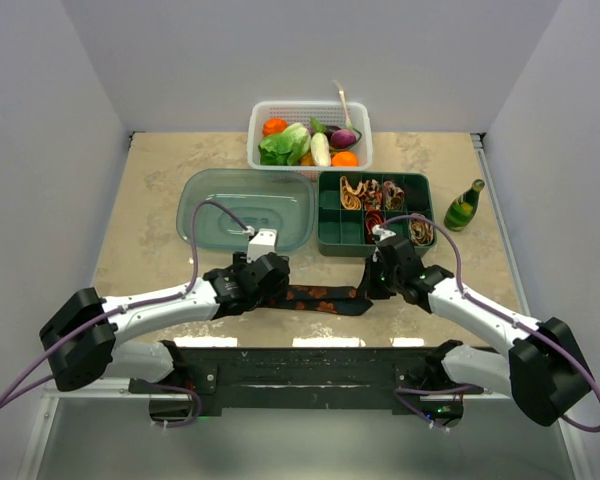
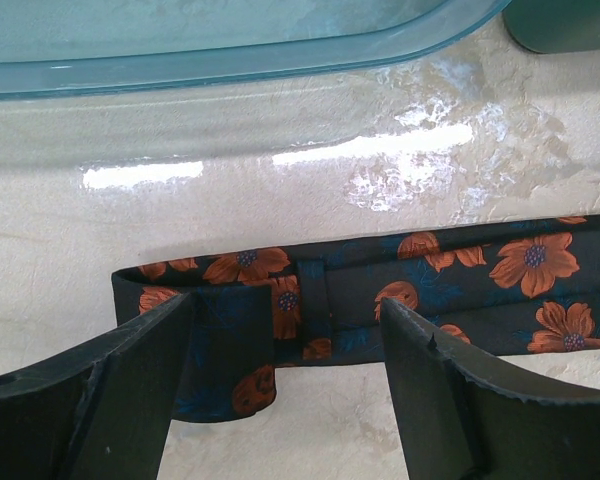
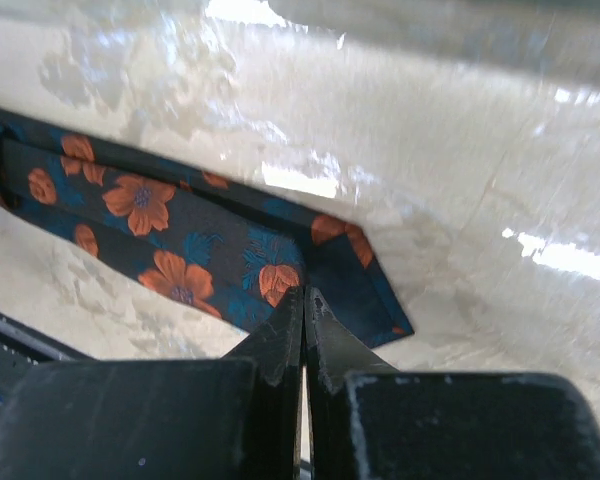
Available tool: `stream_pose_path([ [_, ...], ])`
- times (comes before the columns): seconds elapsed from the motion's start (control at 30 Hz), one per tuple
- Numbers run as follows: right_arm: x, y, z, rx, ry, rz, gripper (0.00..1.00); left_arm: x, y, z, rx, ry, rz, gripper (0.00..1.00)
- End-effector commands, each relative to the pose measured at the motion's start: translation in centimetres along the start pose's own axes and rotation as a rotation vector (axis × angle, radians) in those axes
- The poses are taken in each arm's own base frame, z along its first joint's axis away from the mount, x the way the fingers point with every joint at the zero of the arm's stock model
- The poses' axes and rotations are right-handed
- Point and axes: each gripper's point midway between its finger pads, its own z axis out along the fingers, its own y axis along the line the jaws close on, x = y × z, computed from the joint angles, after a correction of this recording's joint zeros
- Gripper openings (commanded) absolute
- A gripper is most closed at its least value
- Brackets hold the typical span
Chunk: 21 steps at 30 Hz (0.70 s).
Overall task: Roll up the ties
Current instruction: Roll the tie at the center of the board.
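A black tie (image 1: 315,297) with orange flowers lies flat across the table between my two arms. Its left end (image 2: 230,330) is folded back over itself. My left gripper (image 2: 285,305) is open and straddles that folded end, one finger on each side, a little toward me. The wide pointed end (image 3: 360,275) lies on the right. My right gripper (image 3: 304,292) is shut, its tips together right over the far side of that end. No fabric shows between the tips. In the top view, the left gripper (image 1: 270,283) and right gripper (image 1: 378,283) stand at the tie's two ends.
A teal plastic lid (image 1: 245,208) lies just beyond the left gripper. A green compartment tray (image 1: 325,243) holding rolled ties sits beyond the right gripper. Behind them is a white basket (image 1: 256,125) of vegetables, and a green bottle (image 1: 465,205) stands at the right.
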Motion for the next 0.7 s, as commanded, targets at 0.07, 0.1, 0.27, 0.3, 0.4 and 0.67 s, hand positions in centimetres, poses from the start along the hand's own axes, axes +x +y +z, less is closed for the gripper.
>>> stream_pose_path([
  [0.07,2.1,0.4,-0.5,-0.025,0.066,0.046,0.00,-0.5,-0.2,0.6,-0.001,-0.023,-0.007,0.80],
  [0.1,2.4,0.4,-0.6,-0.028,0.075,0.046,0.00,-0.5,-0.2,0.5,-0.002,-0.025,-0.007,0.80],
  [0.27,2.0,0.2,-1.0,-0.006,0.065,0.043,0.26,-0.7,0.1,0.4,-0.015,-0.028,-0.011,0.80],
  [0.3,1.6,0.4,-1.3,-0.003,0.053,0.038,0.36,-0.7,0.1,0.4,-0.016,-0.029,-0.012,0.80],
  [0.4,-0.1,0.7,-2.2,0.001,-0.003,0.019,0.61,-1.0,0.2,0.1,-0.013,-0.035,-0.024,0.80],
  [0.67,-3.0,3.8,-1.7,-0.067,-0.058,-0.045,0.69,-3.1,0.7,-1.0,0.037,-0.072,-0.086,0.80],
])
